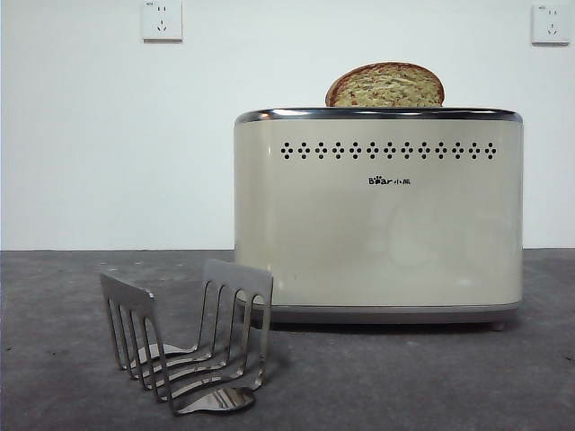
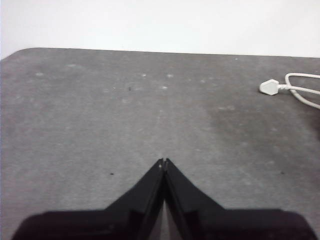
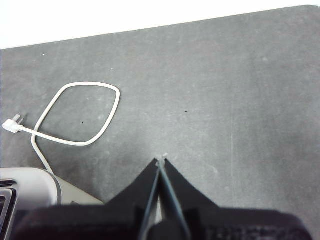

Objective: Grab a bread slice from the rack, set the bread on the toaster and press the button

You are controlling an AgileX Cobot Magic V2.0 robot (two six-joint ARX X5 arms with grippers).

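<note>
The cream toaster (image 1: 377,215) stands on the grey table in the front view. The slice of bread (image 1: 385,86) stands in its top slot, its rounded top sticking out. The steel rack (image 1: 187,337) sits in front of the toaster to the left, with no bread in it. Neither arm shows in the front view. My left gripper (image 2: 163,161) is shut and empty above bare table. My right gripper (image 3: 161,161) is shut and empty above the table, with a corner of the toaster (image 3: 30,192) beside it.
The toaster's white cord loops on the table (image 3: 75,115), with its plug (image 3: 11,125) lying loose; the plug also shows in the left wrist view (image 2: 269,87). Two wall sockets (image 1: 162,20) are on the white wall behind.
</note>
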